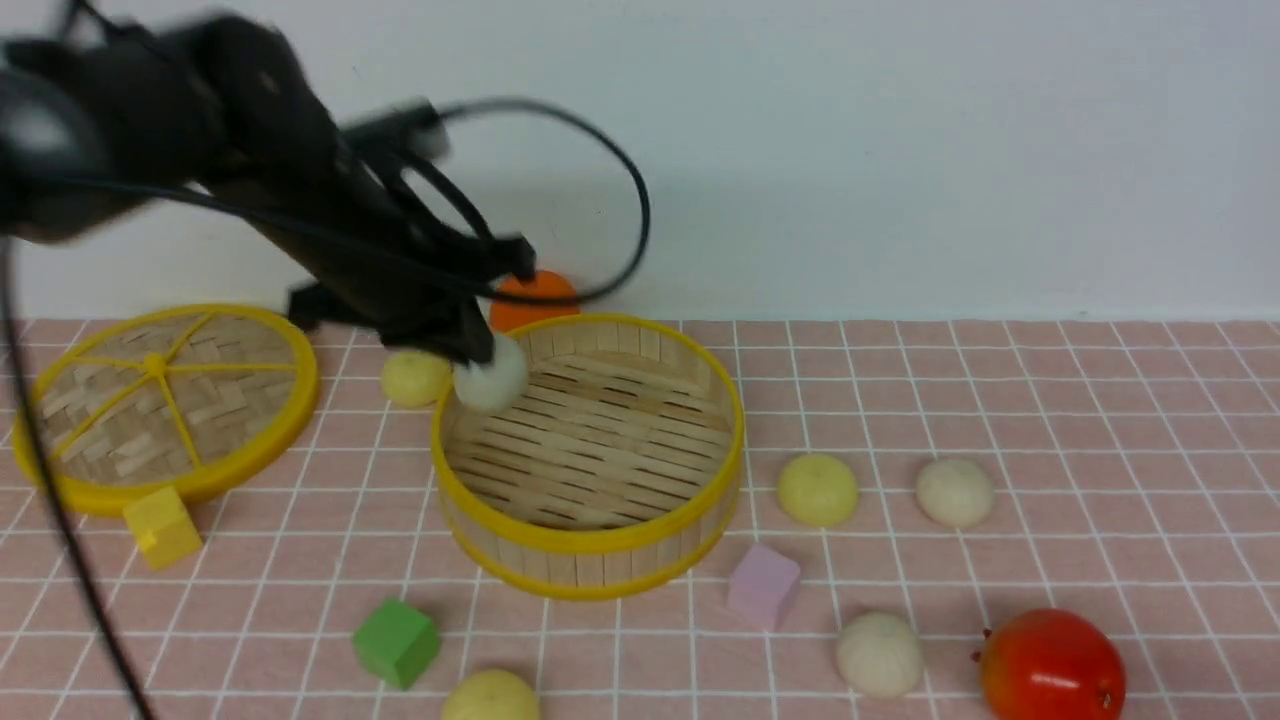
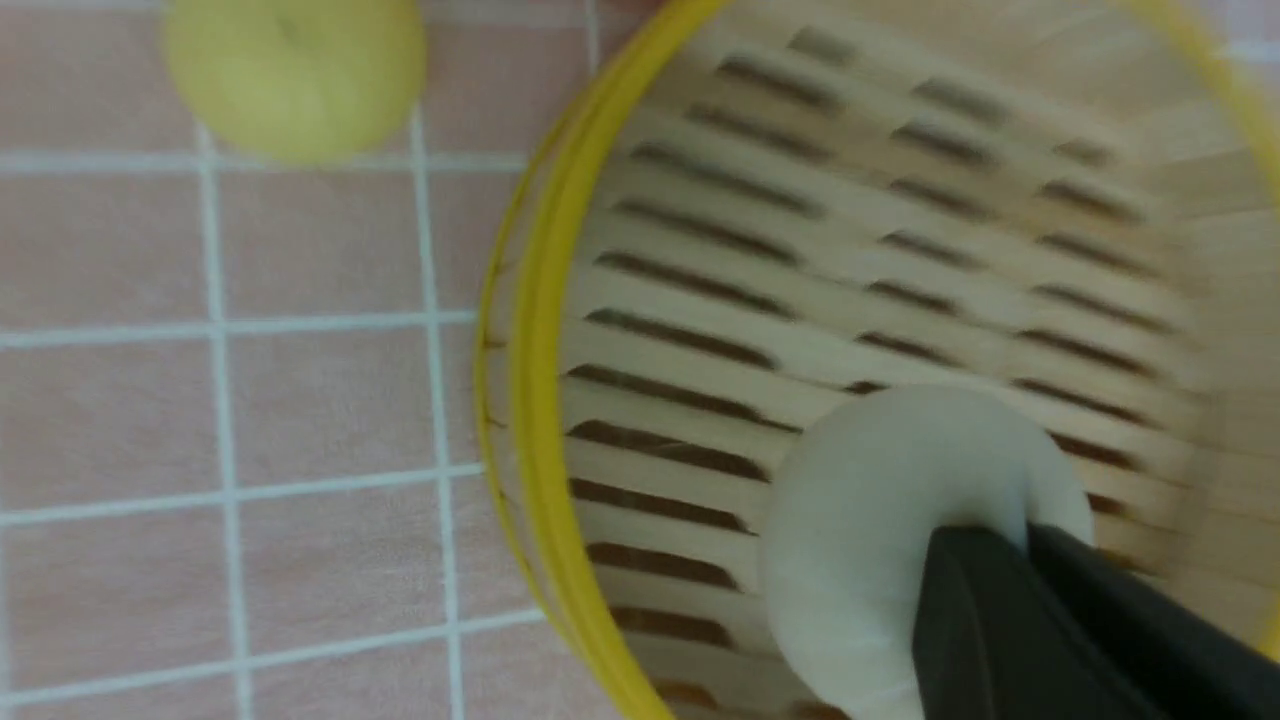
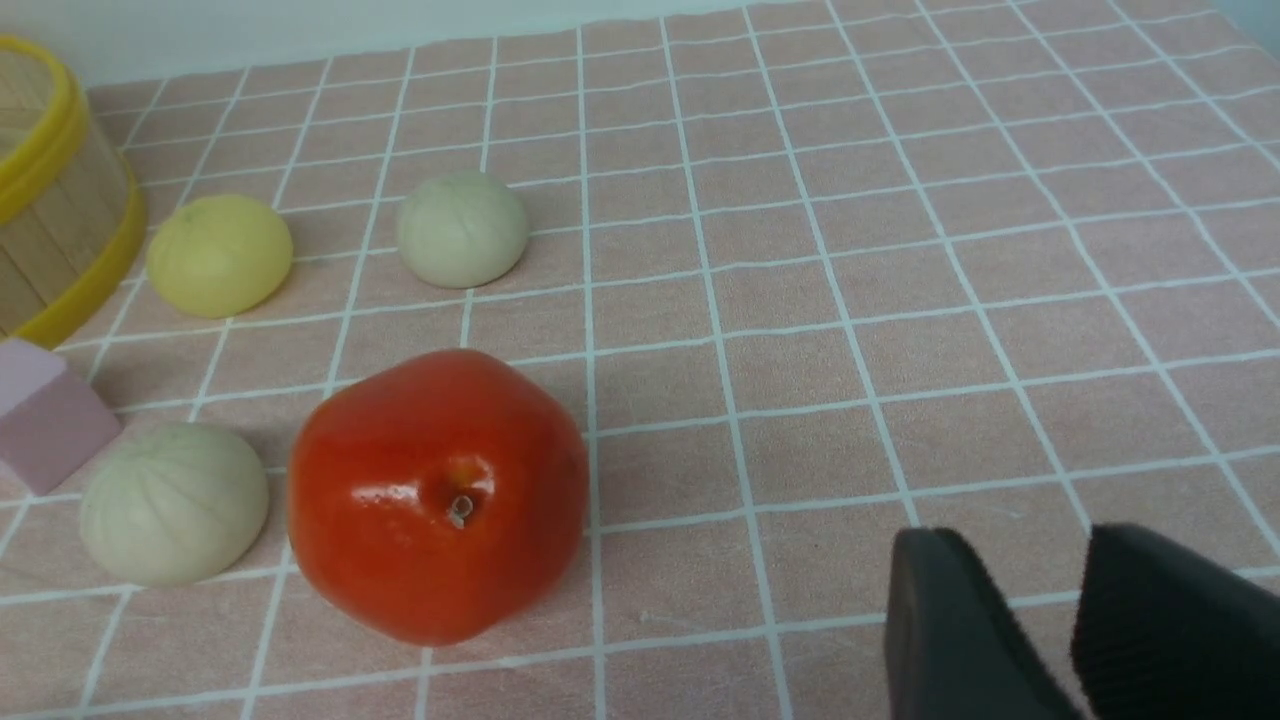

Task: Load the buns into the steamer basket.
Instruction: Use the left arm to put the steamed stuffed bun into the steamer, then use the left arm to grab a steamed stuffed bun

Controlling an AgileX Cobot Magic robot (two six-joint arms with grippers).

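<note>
Front view — left arm [image 1: 300,200] slants down, jaws pinching bun [image 1: 492,380] over basket [image 1: 590,545].

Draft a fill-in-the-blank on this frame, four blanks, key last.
The left gripper holds an ____ bun above the steamer basket.
Buns lying inside the basket: ____.
The right gripper stands ____, holding nothing.
The woven lid lies on the basket's ____ side.
Missing: off-white; none; open; left.
</note>
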